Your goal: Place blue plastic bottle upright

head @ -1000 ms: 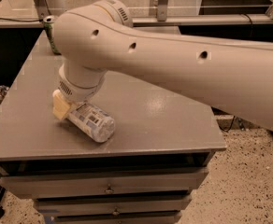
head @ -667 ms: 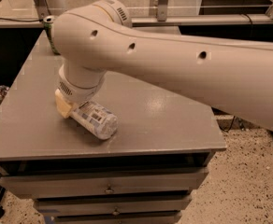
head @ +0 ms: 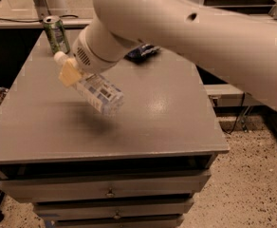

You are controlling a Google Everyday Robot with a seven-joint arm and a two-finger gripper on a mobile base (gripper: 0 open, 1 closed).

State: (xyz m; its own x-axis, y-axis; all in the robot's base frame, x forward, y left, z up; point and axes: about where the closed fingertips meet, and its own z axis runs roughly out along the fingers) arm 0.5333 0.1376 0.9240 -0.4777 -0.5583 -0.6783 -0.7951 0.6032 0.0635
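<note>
Clear blue-labelled plastic bottle (head: 100,93): hanging tilted above grey counter (head: 176,108).
Tool (head: 70,74): clamping its neck.
White cap (head: 60,57): you're likely swinging it topmost next.

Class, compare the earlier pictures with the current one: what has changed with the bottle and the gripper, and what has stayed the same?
The gripper has lifted the bottle off the table; it now hangs tilted above its shadow, cap end higher. Unchanged: the gripper stays at the cap end, and the bottle is not upright.
</note>
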